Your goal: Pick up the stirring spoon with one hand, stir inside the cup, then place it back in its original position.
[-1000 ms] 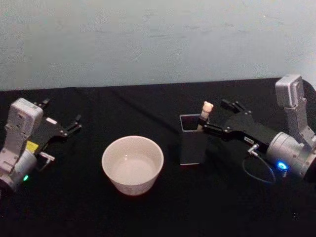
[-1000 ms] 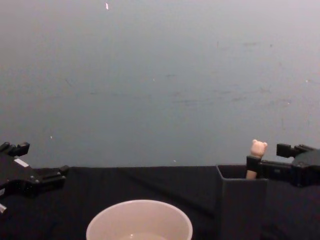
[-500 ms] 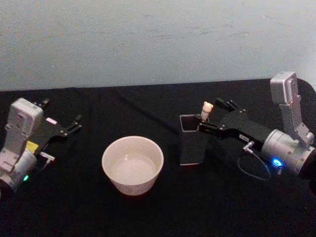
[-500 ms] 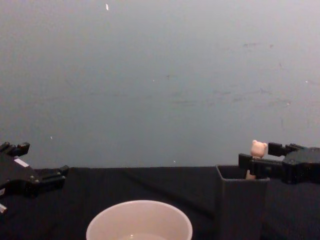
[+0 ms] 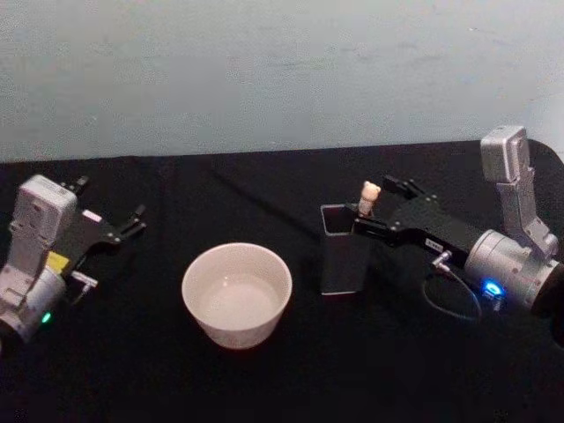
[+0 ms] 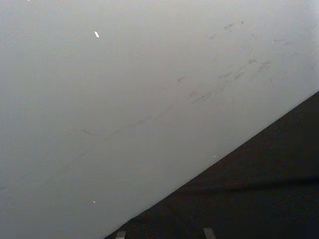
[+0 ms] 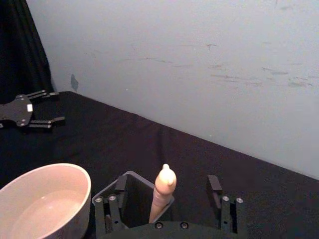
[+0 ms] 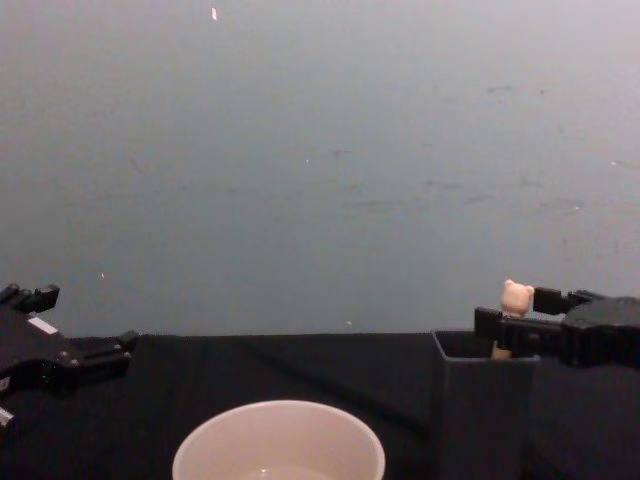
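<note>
1. Spoon (image 5: 369, 196) stands in the holder (image 5: 342, 260), leaning at its back right corner. The bear head shows above the rim, and the bowl is hidden inside.
2. Change over the last second: the right gripper (image 5: 371, 205) has slid in from the right. A second ago its near finger was about level with the handle. Now that fingertip reaches past it over the holder's mouth, and the handle sits inside the gap.
3. Fingers: apart. In the right wrist view the handle (image 7: 163, 191) rises between them with open space on both sides, so I have no grip yet. In the chest view the gripper (image 8: 512, 310) sits at neck height on the handle, just below the bear head (image 8: 516, 300).
4. Nothing else has shifted. The cup (image 5: 233, 330) sits left of the holder, near but not touching. The left gripper (image 5: 107, 204) is parked well off to the left with its fingers also apart.
5. My reading: the approach is done and closing comes next. The task is barely begun, with lift, stir and return all ahead.
6. Risk: the handle looks slim and tilted, so an off-centre squeeze may tip it or nudge the holder.
</note>
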Robot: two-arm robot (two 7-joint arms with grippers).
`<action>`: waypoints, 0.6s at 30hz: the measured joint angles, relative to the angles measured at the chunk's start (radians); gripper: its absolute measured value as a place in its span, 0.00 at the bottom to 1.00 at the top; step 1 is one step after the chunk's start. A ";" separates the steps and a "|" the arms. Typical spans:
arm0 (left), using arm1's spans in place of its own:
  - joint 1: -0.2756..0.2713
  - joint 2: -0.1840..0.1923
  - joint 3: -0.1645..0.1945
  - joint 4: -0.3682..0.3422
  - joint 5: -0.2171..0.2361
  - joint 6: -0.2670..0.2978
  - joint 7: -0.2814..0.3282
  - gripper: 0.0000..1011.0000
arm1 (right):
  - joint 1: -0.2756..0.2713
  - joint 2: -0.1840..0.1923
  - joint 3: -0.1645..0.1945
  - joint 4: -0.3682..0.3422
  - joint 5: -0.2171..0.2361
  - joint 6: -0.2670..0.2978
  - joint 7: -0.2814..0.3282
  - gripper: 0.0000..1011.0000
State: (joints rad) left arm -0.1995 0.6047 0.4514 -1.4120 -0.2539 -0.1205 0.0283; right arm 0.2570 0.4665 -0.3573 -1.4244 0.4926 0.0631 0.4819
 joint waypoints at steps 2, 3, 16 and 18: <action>0.000 0.000 0.000 0.000 0.000 0.000 0.000 0.99 | 0.000 0.000 0.000 0.000 0.000 0.000 0.000 0.99; 0.000 0.000 0.000 0.000 0.000 0.000 0.000 0.99 | 0.000 0.000 0.000 -0.001 0.000 0.000 0.000 0.99; 0.000 0.000 0.000 0.000 0.000 0.000 0.000 0.99 | -0.002 0.001 0.001 -0.002 -0.001 -0.002 0.000 0.94; 0.000 0.000 0.000 0.000 0.000 0.000 0.000 0.99 | -0.002 0.001 0.001 -0.002 -0.001 -0.002 0.000 0.87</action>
State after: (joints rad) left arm -0.1995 0.6047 0.4514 -1.4120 -0.2539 -0.1205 0.0283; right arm 0.2552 0.4676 -0.3563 -1.4267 0.4918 0.0611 0.4814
